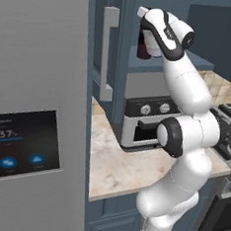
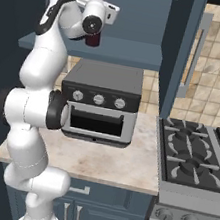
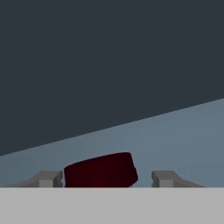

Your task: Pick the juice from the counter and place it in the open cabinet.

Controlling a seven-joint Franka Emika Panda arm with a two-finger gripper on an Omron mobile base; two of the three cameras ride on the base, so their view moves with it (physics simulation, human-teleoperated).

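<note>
Up at the blue shelf (image 2: 127, 51) of the open cabinet (image 1: 110, 52), the pincer (image 3: 105, 178) had its two grey fingertips (image 3: 48, 178) spread apart. One tip sat on each side of the juice (image 3: 99, 170), with a small gap between each tip and the bottle. So the pincer was open and was not squeezing anything. In the hand view, the dark red top of the juice showed low down between the tips, with the pale blue shelf running behind it and the dark inside of the cabinet above.

From the left base view, the juice (image 1: 142, 44) stood upright on the shelf, mostly hidden behind the white hand. From the right base view, only small dark red bits of the juice (image 2: 93, 38) peeked out above and under the hand.

The white arm (image 2: 39, 75) reached up high from the base to the shelf. The cabinet door (image 1: 106, 47) with its long pale handle (image 1: 108, 52) hung open to the left of the hand. Right under the shelf sat a toaster oven (image 2: 101, 103) on the marbled desk (image 2: 103, 164). A black stove (image 2: 193, 156) stood just beside the desk on the right. A big grey fridge (image 1: 36, 105) with a small screen stood on the left.
</note>
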